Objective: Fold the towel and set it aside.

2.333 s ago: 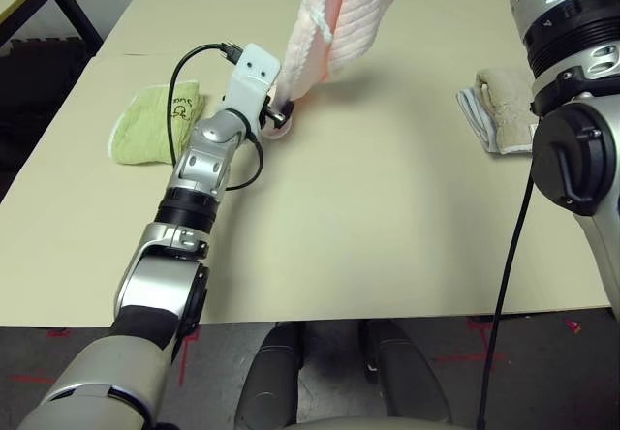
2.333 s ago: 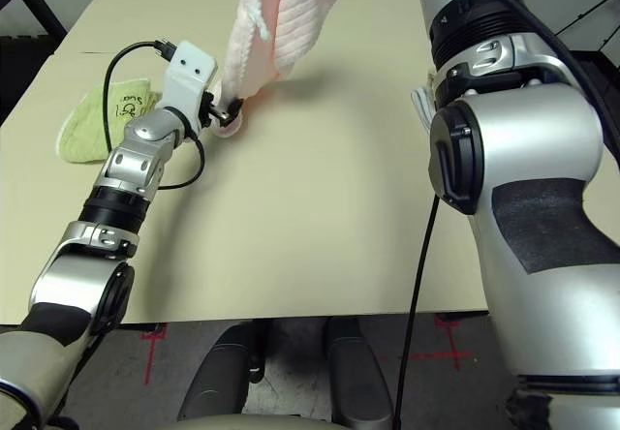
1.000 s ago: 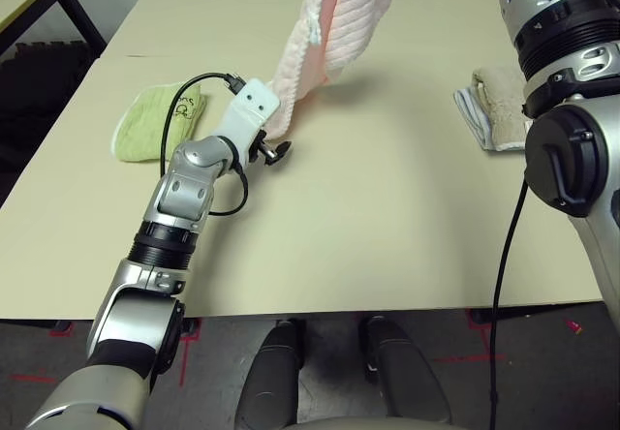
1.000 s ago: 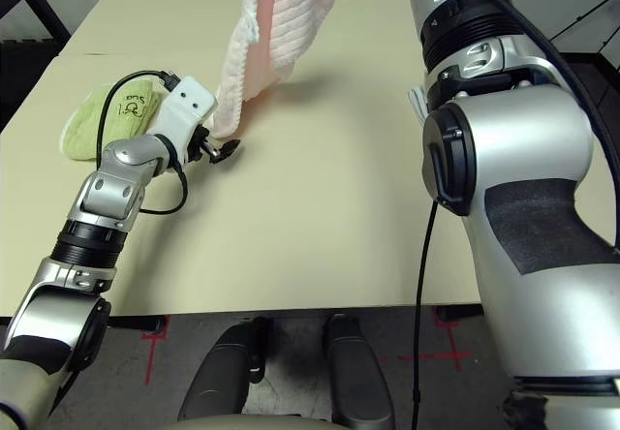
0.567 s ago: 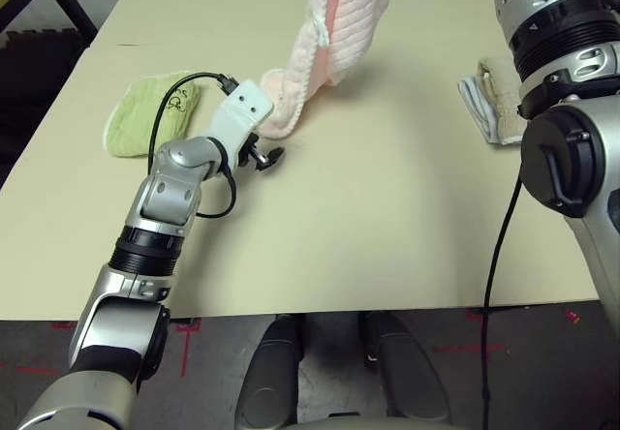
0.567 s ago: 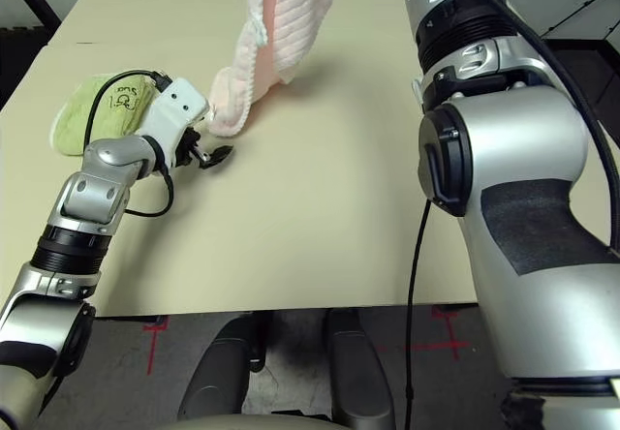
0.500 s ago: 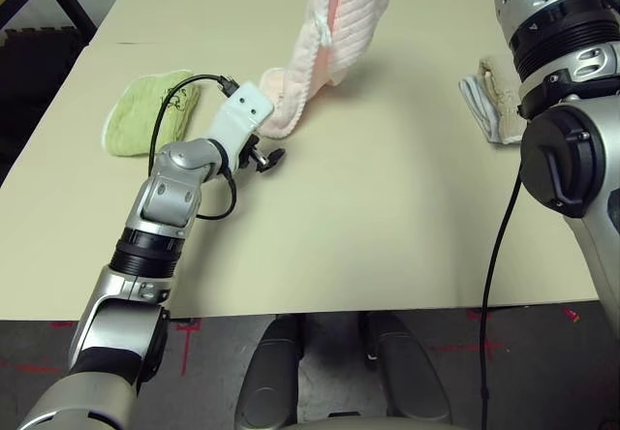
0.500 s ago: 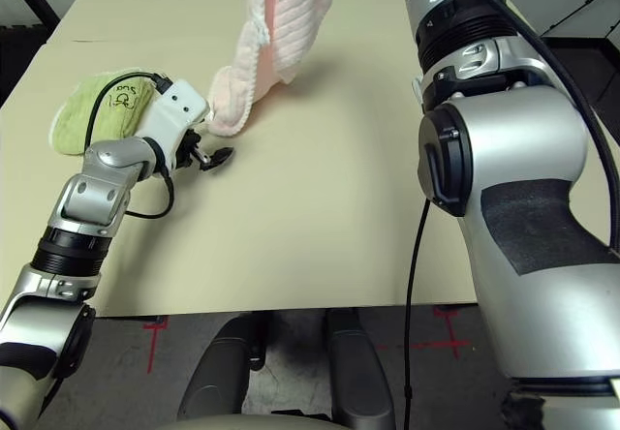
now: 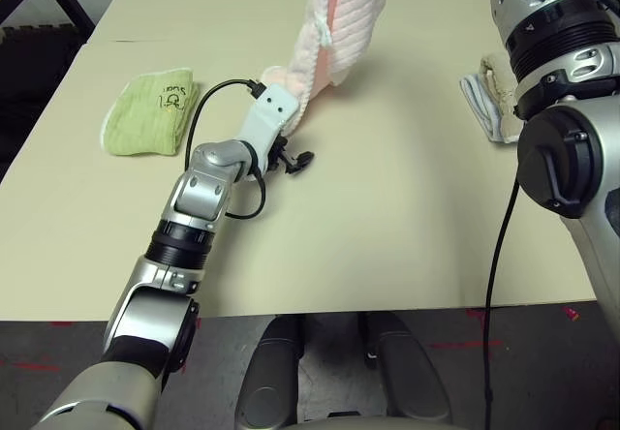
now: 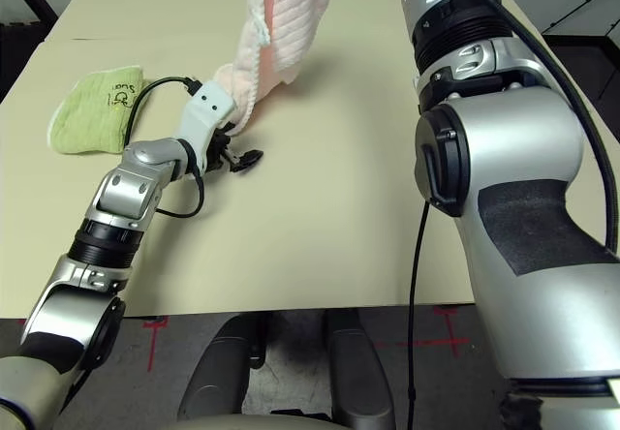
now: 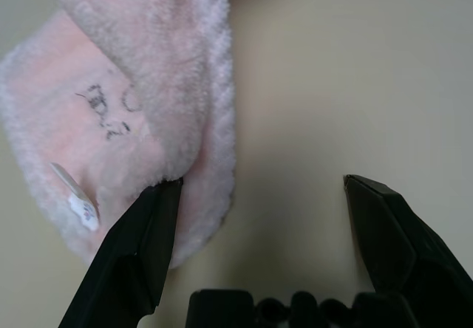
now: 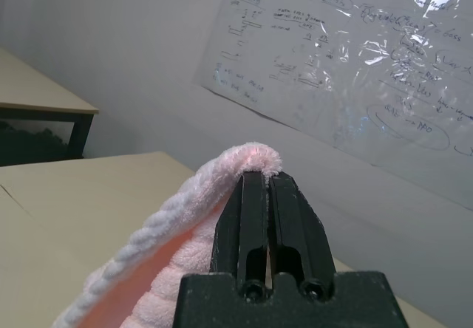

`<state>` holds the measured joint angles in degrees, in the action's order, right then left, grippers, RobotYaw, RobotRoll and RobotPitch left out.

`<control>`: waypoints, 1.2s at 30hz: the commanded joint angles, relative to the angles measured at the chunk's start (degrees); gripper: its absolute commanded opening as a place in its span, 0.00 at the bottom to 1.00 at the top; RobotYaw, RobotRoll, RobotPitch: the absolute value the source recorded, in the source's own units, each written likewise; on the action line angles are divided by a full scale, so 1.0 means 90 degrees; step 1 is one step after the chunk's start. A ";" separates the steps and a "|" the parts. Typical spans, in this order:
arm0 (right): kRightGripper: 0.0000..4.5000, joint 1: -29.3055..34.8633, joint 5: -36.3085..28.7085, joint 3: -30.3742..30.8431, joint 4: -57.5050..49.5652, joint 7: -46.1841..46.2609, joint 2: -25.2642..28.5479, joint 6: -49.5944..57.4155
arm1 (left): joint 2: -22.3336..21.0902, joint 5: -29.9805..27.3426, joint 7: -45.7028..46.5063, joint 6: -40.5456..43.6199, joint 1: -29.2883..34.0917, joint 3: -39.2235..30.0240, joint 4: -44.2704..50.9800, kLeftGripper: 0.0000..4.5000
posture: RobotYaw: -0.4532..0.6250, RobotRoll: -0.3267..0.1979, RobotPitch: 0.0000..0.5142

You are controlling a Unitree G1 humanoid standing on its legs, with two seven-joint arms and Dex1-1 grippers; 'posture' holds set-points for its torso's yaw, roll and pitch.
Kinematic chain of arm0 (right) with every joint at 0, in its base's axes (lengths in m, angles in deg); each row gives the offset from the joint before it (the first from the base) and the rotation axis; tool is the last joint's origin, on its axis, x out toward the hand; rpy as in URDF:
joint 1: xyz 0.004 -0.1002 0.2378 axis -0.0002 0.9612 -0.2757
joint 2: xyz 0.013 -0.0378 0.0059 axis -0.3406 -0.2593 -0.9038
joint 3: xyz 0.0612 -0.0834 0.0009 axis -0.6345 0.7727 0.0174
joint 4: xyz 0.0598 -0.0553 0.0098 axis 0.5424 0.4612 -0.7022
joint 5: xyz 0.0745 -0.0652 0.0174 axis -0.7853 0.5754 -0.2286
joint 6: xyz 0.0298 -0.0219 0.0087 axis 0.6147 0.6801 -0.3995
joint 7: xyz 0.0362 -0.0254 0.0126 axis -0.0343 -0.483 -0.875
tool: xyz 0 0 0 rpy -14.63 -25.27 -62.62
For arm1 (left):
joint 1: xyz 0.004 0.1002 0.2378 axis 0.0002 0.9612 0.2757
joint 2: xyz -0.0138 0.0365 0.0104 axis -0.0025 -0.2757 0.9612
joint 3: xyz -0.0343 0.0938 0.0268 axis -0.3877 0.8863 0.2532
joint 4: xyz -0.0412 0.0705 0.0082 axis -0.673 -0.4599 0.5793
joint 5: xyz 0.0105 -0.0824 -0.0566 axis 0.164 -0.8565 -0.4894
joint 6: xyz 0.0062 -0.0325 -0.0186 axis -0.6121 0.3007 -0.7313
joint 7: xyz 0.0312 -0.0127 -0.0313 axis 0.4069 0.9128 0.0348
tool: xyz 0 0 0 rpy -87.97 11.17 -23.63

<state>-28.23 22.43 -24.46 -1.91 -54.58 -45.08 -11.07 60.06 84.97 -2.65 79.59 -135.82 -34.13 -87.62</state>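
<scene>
While the lime-green towel lies off at the left, the left pincer sits released on the desk, one finger just touching the pink towel, whose low end rests there. It should close on that corner before lifting. Rightward, the right pincer holds the towel's top clenched aloft, past a beige towel; a scribbled whiteboard hangs behind.

So the left arm is reaching forward low over the table, its left gripper sitting with fingers spread wide apart. The right arm is raised high, right gripper pinching its fingers tight on the towel.
</scene>
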 commanded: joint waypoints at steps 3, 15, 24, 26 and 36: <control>0.01 -0.0024 -0.0040 -0.0018 -0.0107 -0.0017 0.0032 0.0023 | -0.0097 0.0268 0.0348 -0.0649 -0.0169 0.0018 -0.1064 1.00 | 0.46 0.62 0.54; 0.00 0.0015 -0.0009 -0.0005 -0.0139 -0.0018 0.0120 0.0044 | -0.0436 0.0325 0.0258 -0.1300 -0.0414 0.0038 -0.2095 0.29 | 0.44 0.62 0.55; 0.00 0.0605 0.0023 -0.0005 -0.0277 -0.0206 0.0557 0.0075 | -0.1801 0.0173 -0.0835 -0.1303 -0.0454 -0.0216 -0.1786 0.01 | 0.44 0.62 0.55; 0.00 0.0924 -0.0075 -0.0108 -0.0381 -0.0330 0.0800 0.0014 | -0.2235 0.0094 -0.1090 -0.1379 -0.0544 -0.0382 -0.1698 0.01 | 0.45 0.62 0.55; 0.00 0.2180 -0.0581 -0.0699 -0.0879 -0.0237 0.1688 -0.0469 | -0.2529 -0.0024 0.0005 -0.2061 -0.2191 -0.1333 -0.2569 0.01 | 0.46 0.62 0.53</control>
<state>-11.48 19.02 -28.58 -9.36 -56.73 -31.84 -15.27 37.28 84.81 -4.99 60.54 -157.28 -44.88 -107.86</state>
